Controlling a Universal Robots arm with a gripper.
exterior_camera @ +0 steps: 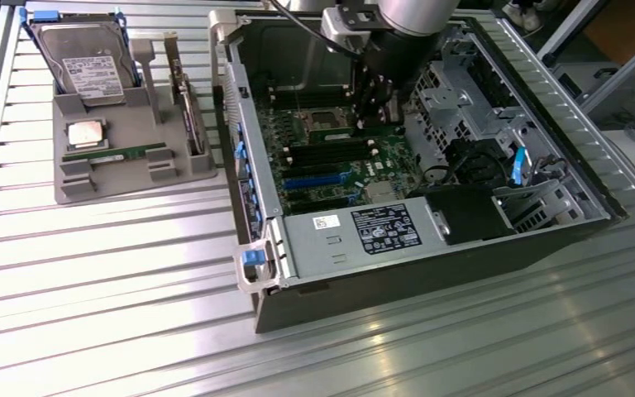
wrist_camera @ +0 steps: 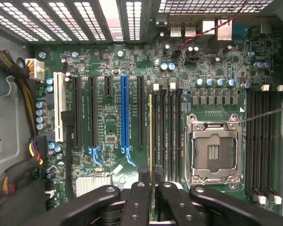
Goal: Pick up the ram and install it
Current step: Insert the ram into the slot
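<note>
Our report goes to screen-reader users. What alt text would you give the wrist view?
The gripper holds the ram edge-on, lined up with the black memory slots beside the empty processor socket. Behind it spreads the green motherboard, with a blue expansion slot among black ones.

Motherboard [wrist_camera: 108,108]: green. 1 slot [wrist_camera: 124,113]: blue. 1 slot: white. Other slots [wrist_camera: 92,113]: black. Ram [wrist_camera: 153,141] edge: yellow-green. Jaws: black. Tray [exterior_camera: 119,178]: grey. Counter [exterior_camera: 97,273]: silver, ribbed.
</note>
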